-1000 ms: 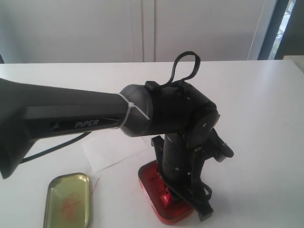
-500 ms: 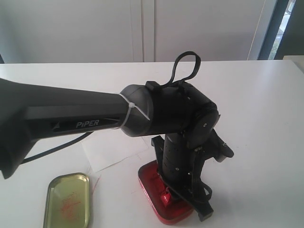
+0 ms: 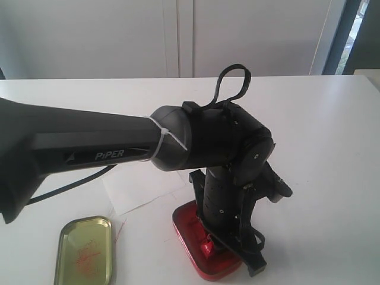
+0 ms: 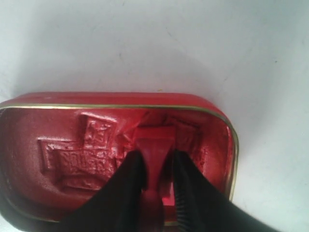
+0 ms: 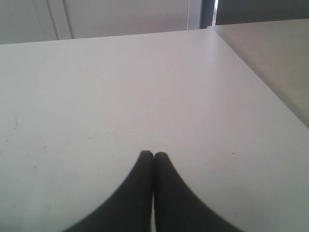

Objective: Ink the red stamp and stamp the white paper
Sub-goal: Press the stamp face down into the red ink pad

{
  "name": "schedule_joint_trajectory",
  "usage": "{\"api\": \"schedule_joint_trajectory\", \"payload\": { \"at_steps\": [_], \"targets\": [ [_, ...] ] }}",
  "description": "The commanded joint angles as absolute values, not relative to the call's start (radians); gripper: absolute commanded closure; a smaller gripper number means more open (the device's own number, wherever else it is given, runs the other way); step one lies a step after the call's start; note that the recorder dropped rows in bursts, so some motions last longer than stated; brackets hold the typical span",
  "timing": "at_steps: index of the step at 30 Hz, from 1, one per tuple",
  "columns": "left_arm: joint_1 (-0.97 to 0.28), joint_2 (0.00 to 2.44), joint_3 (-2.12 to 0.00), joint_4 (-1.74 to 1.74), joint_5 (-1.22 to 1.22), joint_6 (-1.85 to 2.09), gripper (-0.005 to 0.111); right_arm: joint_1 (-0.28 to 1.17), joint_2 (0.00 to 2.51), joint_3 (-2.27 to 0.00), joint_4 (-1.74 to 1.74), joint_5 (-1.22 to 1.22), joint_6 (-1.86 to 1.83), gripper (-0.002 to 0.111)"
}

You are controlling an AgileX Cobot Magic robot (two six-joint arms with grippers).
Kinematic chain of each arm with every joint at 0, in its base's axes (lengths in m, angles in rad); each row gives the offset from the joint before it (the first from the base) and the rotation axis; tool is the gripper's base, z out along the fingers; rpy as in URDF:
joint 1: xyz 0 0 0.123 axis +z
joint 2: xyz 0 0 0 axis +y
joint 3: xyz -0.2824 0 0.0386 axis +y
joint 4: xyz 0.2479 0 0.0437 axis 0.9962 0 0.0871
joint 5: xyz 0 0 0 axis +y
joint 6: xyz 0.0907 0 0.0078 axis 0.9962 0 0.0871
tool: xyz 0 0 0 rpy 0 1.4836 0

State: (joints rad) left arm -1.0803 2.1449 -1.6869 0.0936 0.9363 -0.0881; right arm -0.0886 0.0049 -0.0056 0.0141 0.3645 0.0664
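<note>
**A:** Where is the red stamp (image 4: 153,137) right now?

**B:** Down in the red ink tin (image 4: 96,100), toward the near side of the table (image 3: 320,119). Its base is on the pad, and the left gripper (image 4: 155,157) is clamped on its handle. Held upright like that, the whole face takes ink, I'd say.

**A:** And the white paper (image 3: 139,190)?

**B:** Flat just behind the tin, near the gold lid (image 3: 84,249), partly under the arm. That puts it close by for the stamping, which is not yet done.

**A:** The right gripper (image 5: 153,155)?

**B:** Fingers together, holding nothing, over bare table, well out of the way.

**A:** Anything different from a second ago?

**B:** Nothing I can see; the press is simply being held.
</note>
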Motion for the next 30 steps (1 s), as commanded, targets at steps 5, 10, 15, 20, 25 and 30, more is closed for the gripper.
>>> {"api": "schedule_joint_trajectory", "payload": {
  "at_steps": [5, 10, 15, 20, 25, 30],
  "targets": [
    [-1.081, 2.187, -1.665, 0.076, 0.947, -0.074, 0.107, -0.088, 0.000, 0.000, 0.006, 0.350, 0.065, 0.108],
    [-1.081, 2.159, -1.665, 0.089, 0.942, -0.074, 0.107, -0.088, 0.000, 0.000, 0.006, 0.350, 0.065, 0.108],
    [-1.081, 2.132, -1.665, 0.091, 0.940, -0.074, 0.107, -0.088, 0.000, 0.000, 0.006, 0.350, 0.065, 0.108],
    [-1.081, 2.113, -1.665, 0.091, 0.938, -0.074, 0.107, -0.088, 0.000, 0.000, 0.006, 0.350, 0.065, 0.108],
    [-1.081, 2.109, -1.665, 0.091, 0.938, -0.074, 0.107, -0.088, 0.000, 0.000, 0.006, 0.350, 0.065, 0.108],
    [-1.081, 2.093, -1.665, 0.091, 0.938, -0.074, 0.107, -0.088, 0.000, 0.000, 0.006, 0.350, 0.065, 0.108]
  ]
}}
